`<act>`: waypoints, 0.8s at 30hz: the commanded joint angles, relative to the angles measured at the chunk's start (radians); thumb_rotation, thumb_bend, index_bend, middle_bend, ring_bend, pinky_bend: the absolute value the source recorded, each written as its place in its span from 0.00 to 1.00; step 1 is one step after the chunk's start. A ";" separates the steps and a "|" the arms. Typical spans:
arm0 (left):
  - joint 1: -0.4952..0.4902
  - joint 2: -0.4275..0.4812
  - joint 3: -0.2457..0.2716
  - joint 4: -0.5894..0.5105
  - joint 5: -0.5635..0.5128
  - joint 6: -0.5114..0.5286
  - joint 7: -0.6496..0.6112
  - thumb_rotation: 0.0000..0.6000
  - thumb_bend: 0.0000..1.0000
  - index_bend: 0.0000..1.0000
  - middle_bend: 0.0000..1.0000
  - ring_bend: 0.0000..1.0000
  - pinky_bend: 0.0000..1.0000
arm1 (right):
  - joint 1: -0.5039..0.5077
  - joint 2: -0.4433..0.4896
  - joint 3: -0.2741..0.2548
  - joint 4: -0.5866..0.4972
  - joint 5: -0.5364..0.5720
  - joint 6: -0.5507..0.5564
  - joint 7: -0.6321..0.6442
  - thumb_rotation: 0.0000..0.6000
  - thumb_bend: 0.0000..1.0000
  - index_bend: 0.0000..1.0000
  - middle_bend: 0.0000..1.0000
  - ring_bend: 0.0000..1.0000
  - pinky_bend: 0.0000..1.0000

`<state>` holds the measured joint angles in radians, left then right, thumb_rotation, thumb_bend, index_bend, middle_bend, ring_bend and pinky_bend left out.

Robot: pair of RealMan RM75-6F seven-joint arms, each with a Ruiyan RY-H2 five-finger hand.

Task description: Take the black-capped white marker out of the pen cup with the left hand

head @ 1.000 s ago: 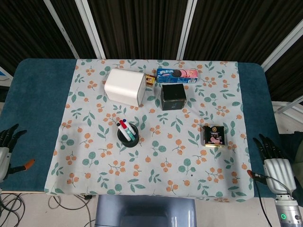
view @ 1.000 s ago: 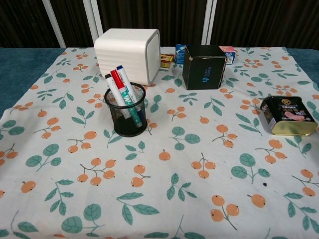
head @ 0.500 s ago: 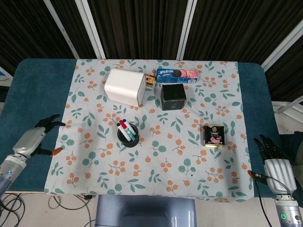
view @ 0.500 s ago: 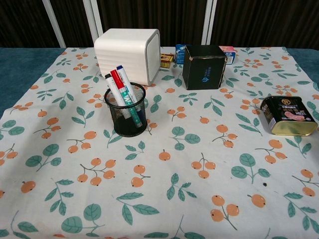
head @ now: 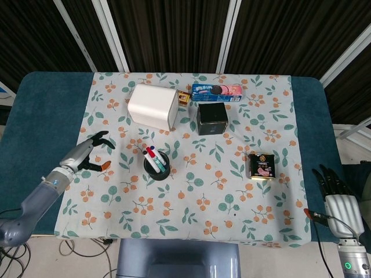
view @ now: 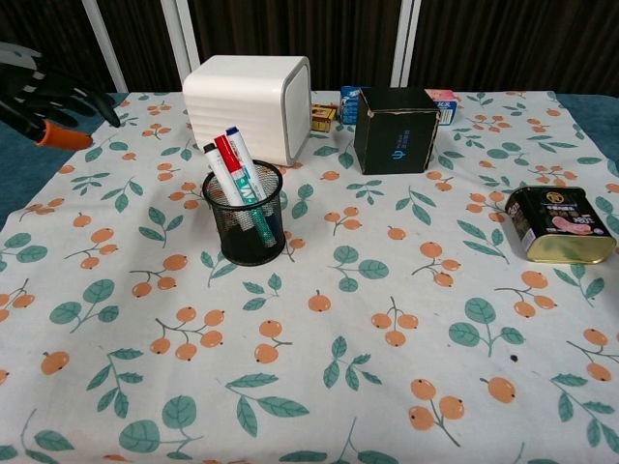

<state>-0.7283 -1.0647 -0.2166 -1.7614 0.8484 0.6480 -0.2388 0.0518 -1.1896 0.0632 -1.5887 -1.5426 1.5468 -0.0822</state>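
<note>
A black mesh pen cup (head: pixel 157 168) (view: pixel 250 228) stands on the flowered cloth, left of centre. Three markers lean in it toward the left. The black-capped white marker (view: pixel 217 165) (head: pixel 146 157) is the leftmost, beside a red-capped one (view: pixel 230 159) and a blue-capped one (view: pixel 246 155). My left hand (head: pixel 91 152) (view: pixel 44 95) hovers open to the left of the cup, well apart from it, fingers spread and holding nothing. My right hand (head: pixel 337 200) is off the table's right front corner, open and empty.
Behind the cup sits a white rounded box (head: pixel 153 106) (view: pixel 250 102). A black cube box (head: pixel 211 119) (view: pixel 395 130), a blue cookie package (head: pixel 217 92) and a small yellow box (head: pixel 184 97) stand further back. A luncheon meat tin (head: pixel 262 166) (view: pixel 559 224) lies at the right.
My left arm has swung in from the table's left front edge toward the cup, and the hand now shows in the chest view. The right hand has stayed put.
</note>
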 commanded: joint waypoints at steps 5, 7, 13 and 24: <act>-0.143 -0.073 0.038 0.018 -0.206 0.017 0.171 1.00 0.24 0.35 0.00 0.00 0.00 | -0.001 0.001 0.002 -0.002 0.004 0.000 0.003 1.00 0.18 0.09 0.00 0.03 0.21; -0.182 -0.090 0.053 0.014 -0.273 0.045 0.226 1.00 0.24 0.36 0.00 0.00 0.00 | -0.002 0.002 0.002 -0.003 0.004 0.000 0.004 1.00 0.18 0.09 0.00 0.03 0.21; -0.314 -0.119 0.096 -0.025 -0.486 0.139 0.409 1.00 0.34 0.38 0.00 0.00 0.00 | -0.002 0.004 0.003 -0.004 0.006 0.000 0.010 1.00 0.18 0.09 0.00 0.03 0.21; -0.409 -0.194 0.084 -0.036 -0.653 0.248 0.546 1.00 0.35 0.40 0.00 0.00 0.00 | -0.003 0.007 0.004 -0.006 0.008 -0.002 0.018 1.00 0.18 0.09 0.00 0.03 0.21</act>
<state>-1.1218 -1.2423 -0.1314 -1.7965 0.2090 0.8719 0.2825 0.0489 -1.1829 0.0667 -1.5943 -1.5345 1.5455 -0.0641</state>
